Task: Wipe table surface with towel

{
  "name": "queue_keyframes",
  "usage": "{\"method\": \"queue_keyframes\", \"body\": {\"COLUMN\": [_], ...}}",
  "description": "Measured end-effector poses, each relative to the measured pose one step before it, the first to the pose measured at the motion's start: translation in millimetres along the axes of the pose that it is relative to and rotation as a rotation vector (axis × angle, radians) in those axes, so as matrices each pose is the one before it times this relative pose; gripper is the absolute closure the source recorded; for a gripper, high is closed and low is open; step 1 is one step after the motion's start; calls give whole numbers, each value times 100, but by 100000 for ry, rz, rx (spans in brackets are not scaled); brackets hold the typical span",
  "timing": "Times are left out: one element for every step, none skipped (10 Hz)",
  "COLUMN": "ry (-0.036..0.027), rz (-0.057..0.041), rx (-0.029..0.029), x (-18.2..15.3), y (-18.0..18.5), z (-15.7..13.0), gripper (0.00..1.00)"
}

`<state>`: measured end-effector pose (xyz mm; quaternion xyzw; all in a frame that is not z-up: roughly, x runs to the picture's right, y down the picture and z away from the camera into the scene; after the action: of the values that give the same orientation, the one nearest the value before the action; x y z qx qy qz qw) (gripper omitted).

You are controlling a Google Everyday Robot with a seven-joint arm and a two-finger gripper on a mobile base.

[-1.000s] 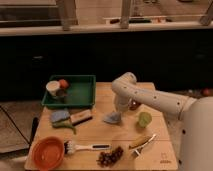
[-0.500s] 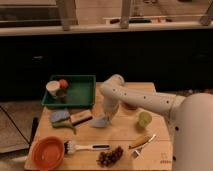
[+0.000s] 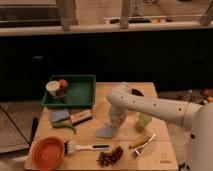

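Note:
A grey-blue towel [image 3: 105, 131] lies bunched on the wooden table [image 3: 165, 155], near its middle. It rises to a peak under my gripper [image 3: 115, 123]. The gripper points down from the white arm [image 3: 150, 106], which reaches in from the right, and it is shut on the towel's upper end. The towel's lower edge spreads out on the table surface. The fingertips are hidden in the cloth.
A green tray [image 3: 80, 95] with a cup [image 3: 52, 88] stands at the back left. A blue sponge [image 3: 59, 115], a wooden brush [image 3: 81, 117], an orange bowl [image 3: 47, 151], a dish brush [image 3: 82, 147], grapes [image 3: 109, 156], a green apple [image 3: 145, 120] and a banana [image 3: 139, 142] surround the towel.
The gripper has dragged the towel left and then toward the table's front. The arm's elbow swung toward the front.

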<state>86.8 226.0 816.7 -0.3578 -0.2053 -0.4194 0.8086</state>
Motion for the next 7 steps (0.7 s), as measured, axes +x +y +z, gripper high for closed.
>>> {"method": "queue_keyframes", "body": {"ry": [173,695,814,2829,1622,1372,818], "rz": [4500,4087,2386,3222,1265,782,41], "rx": [-381,-155,313,802,919,1178,861], "x": [1126,1000,768,1810,1063,1031,545], "y": [1560,813,78,-847,-1035,-1364,-1117], "z": [13,-71,-201,-622,-485,-361,-241], "gripper": [99,99,99,99,99,99,99]}}
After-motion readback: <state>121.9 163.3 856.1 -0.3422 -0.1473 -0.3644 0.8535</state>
